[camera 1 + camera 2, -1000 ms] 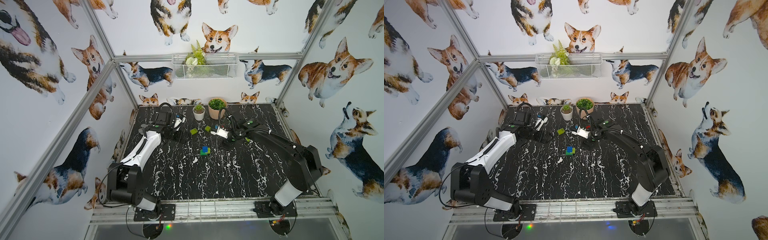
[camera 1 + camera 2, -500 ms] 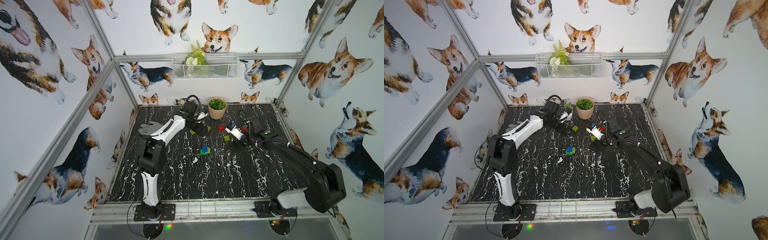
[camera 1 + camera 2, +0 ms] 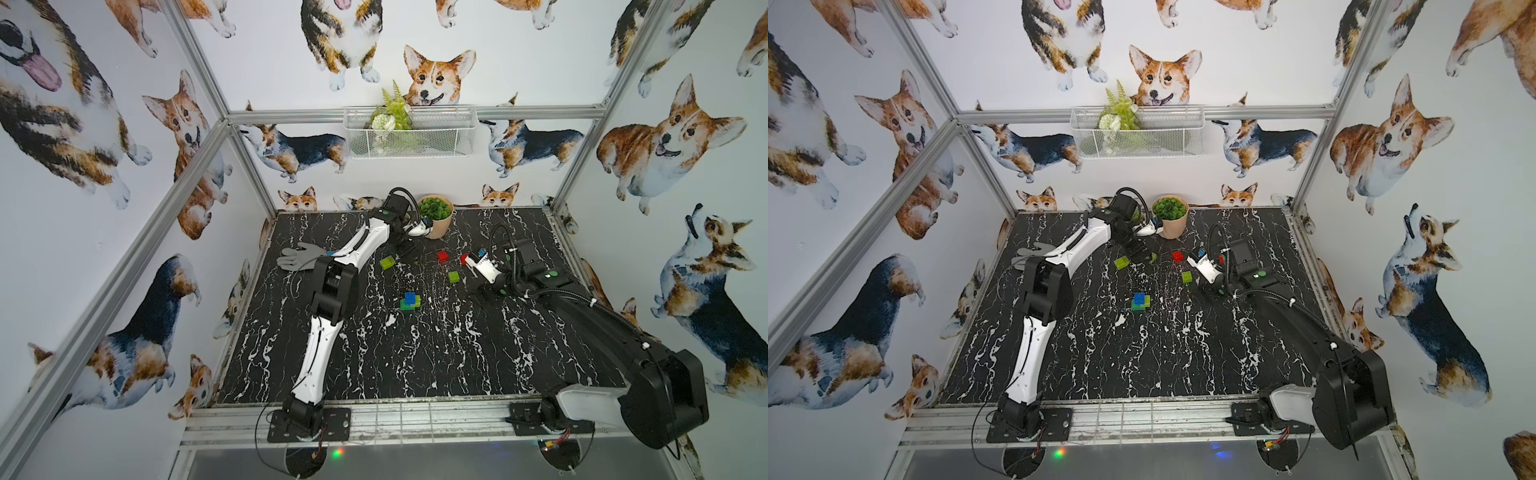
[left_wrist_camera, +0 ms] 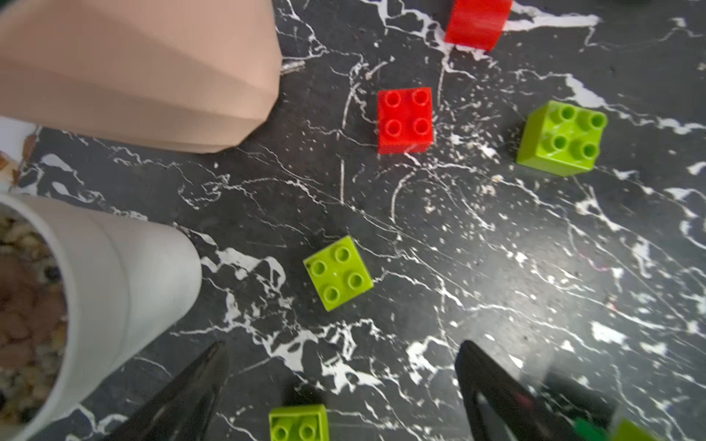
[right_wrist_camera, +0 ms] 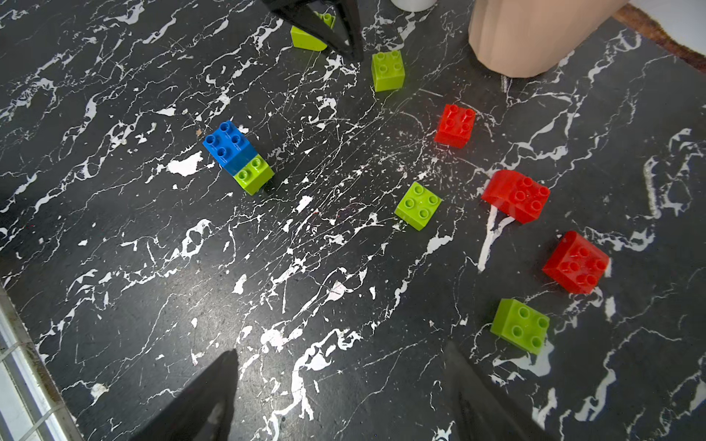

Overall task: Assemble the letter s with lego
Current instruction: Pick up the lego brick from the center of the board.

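Observation:
Loose lego lies on the black marbled table (image 3: 415,365). A blue brick (image 5: 229,147) sits stacked on a lime one (image 5: 254,173), and both top views show this stack (image 3: 410,301) (image 3: 1140,301) mid-table. My left gripper (image 4: 344,359) is open above the table near the pots, with a lime brick (image 4: 299,422) lying between its fingers (image 4: 206,382). Beyond it are another lime brick (image 4: 338,272) and a red one (image 4: 405,120). My right gripper (image 5: 340,355) is open over bare table, with a lime brick (image 5: 520,324) and red bricks (image 5: 576,261) beside it.
A beige pot (image 3: 436,216) with a green plant stands at the back, and a white pot (image 4: 95,290) stands close to my left gripper. A grey glove (image 3: 301,255) lies at the back left. A wire basket (image 3: 409,133) hangs on the back wall.
The left arm has swung from the back left to the pots. The right gripper has drawn back to the right, away from the centre bricks.

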### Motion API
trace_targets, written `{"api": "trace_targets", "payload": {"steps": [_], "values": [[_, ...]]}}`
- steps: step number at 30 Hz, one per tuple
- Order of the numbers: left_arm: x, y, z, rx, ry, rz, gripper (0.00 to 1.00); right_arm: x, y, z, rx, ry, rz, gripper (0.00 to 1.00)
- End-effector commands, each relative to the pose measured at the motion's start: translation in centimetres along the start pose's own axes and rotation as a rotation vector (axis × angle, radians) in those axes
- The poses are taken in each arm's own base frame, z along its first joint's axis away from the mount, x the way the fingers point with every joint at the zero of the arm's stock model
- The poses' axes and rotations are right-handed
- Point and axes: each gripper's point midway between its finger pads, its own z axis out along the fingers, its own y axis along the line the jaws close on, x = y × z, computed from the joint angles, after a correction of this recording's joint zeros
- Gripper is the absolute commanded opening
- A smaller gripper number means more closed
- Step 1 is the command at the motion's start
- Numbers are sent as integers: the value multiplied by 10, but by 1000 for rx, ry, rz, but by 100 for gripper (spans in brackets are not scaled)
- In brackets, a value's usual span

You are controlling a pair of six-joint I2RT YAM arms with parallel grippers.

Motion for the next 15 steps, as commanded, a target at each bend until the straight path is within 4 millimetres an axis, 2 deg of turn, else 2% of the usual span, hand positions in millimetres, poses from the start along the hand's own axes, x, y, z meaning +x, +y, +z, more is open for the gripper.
{"api": "trace_targets", "payload": {"steps": [1,5,15], "values": [[1,-7,10,31,16,71,96,-3,-2,3,-2,-19,6,87],[1,-6,24,31,38,154,95,1,-2,6,-6,-3,5,87],[5,-6,38,56,32,282,94,3,-1,9,-21,10,4,87]]}}
